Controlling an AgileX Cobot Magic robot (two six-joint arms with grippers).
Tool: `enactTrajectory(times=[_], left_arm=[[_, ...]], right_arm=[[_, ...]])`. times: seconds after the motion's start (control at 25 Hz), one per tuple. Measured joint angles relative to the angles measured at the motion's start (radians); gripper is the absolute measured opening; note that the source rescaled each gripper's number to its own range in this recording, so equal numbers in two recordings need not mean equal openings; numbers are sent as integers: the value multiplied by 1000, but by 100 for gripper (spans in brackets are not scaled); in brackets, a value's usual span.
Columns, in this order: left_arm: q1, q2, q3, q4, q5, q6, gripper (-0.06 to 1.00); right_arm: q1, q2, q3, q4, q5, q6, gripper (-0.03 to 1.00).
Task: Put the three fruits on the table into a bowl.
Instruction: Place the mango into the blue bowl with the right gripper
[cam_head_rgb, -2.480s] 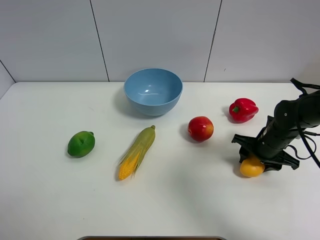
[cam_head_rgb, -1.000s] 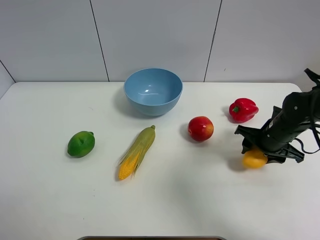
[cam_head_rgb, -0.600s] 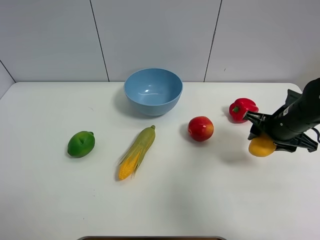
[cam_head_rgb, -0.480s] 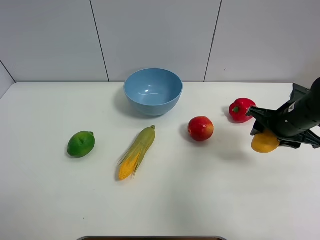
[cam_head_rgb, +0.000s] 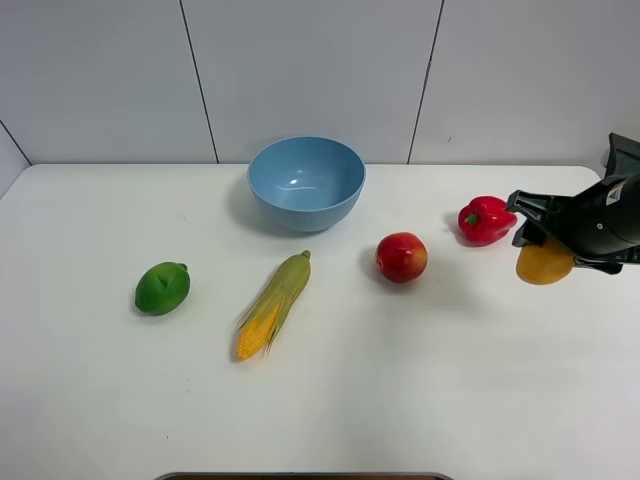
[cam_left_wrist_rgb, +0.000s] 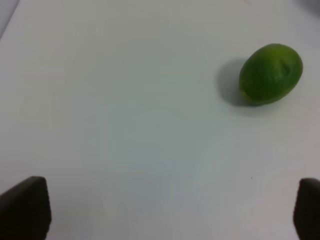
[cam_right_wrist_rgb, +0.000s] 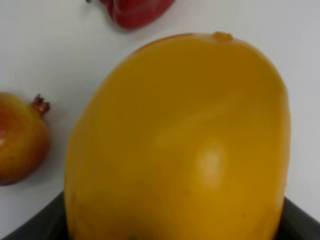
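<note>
At the right edge, our right gripper (cam_head_rgb: 560, 238) — pinching the mango (cam_head_rgb: 543, 266) — has lifted it off the table (cam_head_rgb: 400, 380); the bowl (cam_head_rgb: 306, 183) should come next.

Matte black arm and grippers, hard-edged and plain.
At 3 o'clock in the high view the right arm (cam_head_rgb: 612, 218) is a black, angular casing with a small pale marking on its upper face. The right gripper (cam_head_rgb: 547, 247) is black, with flat wedge-like plates. The left gripper (cam_left_wrist_rgb: 165, 210) shows two blurred dark-grey fingers (cam_left_wrist_rgb: 25, 207) with rounded corners.
</note>
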Motion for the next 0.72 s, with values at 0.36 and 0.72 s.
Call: enactTrajectory(times=[0.36,0.72], left_arm=[[0,0,0,0,0,-1,100],[0,0,0,0,0,-1,100]], right_arm=[[87,-21,-166,-3,11,-78,57],[194,-20,-306,-3,-51,-180,57]])
